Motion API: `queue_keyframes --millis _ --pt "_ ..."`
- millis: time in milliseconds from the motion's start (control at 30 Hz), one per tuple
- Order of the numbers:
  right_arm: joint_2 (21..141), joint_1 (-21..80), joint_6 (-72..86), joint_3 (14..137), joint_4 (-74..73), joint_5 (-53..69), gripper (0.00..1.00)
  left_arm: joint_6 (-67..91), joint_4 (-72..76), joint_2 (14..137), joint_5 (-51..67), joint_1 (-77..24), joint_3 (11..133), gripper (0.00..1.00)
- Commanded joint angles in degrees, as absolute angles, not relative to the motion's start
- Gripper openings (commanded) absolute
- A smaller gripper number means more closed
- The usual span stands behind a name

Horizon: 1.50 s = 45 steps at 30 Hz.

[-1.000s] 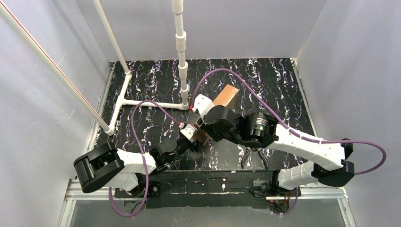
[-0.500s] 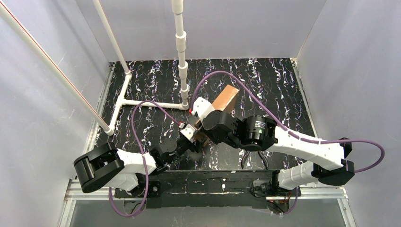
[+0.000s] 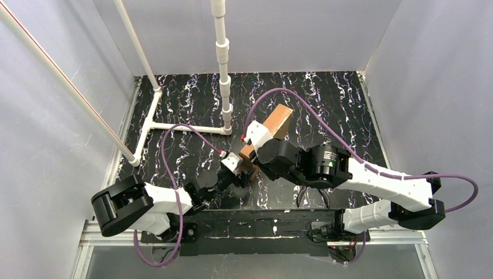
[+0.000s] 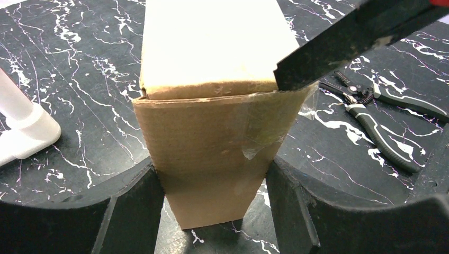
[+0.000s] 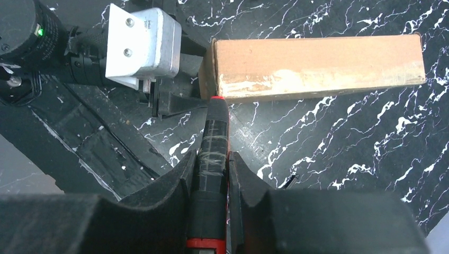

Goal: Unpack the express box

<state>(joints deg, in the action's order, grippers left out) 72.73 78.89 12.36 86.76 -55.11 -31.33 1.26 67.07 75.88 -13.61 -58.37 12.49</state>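
Note:
The express box (image 3: pixel 275 122), a long brown cardboard mailer, lies at an angle on the marbled black table. It also shows in the left wrist view (image 4: pixel 212 143) and the right wrist view (image 5: pixel 317 63). My left gripper (image 3: pixel 240 172) is shut on the box's near end, with a finger (image 4: pixel 137 206) against each side. My right gripper (image 3: pixel 253 141) is shut on a black, red-tipped cutter (image 5: pixel 216 132). The cutter's tip touches the box's near end at a top corner, and it also shows in the left wrist view (image 4: pixel 360 37).
Black-handled pliers (image 3: pixel 313 193) lie on the table near the right arm's base and also show in the left wrist view (image 4: pixel 378 124). A white PVC pipe frame (image 3: pixel 186 126) stands at the back left. Grey walls enclose the table on three sides.
My right arm has shifted a little to the right with the cutter, and its tip stays at the box's near end. My left gripper and the box have not moved.

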Motion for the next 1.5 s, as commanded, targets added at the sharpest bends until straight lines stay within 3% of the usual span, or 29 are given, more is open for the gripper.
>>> queue_keyframes --millis 0,567,933,1300,1467 --pt "71.37 79.28 12.93 85.0 -58.98 -32.97 0.01 0.91 68.44 74.72 -18.91 -57.68 11.69 0.25" --pt "70.09 79.32 9.14 79.76 -51.89 -35.13 0.01 1.67 68.38 73.42 -17.22 -57.72 11.01 0.25" --pt "62.48 79.28 8.49 74.76 -49.8 -33.34 0.01 1.05 67.94 72.88 -17.6 -57.67 9.98 0.24" --pt "62.08 79.3 9.86 84.74 -51.62 -32.0 0.01 0.86 65.6 72.84 -15.87 -57.68 11.4 0.24" --pt "62.32 79.28 10.46 82.72 -47.25 -33.58 0.01 0.46 65.02 73.3 -15.18 -57.66 12.16 0.24"
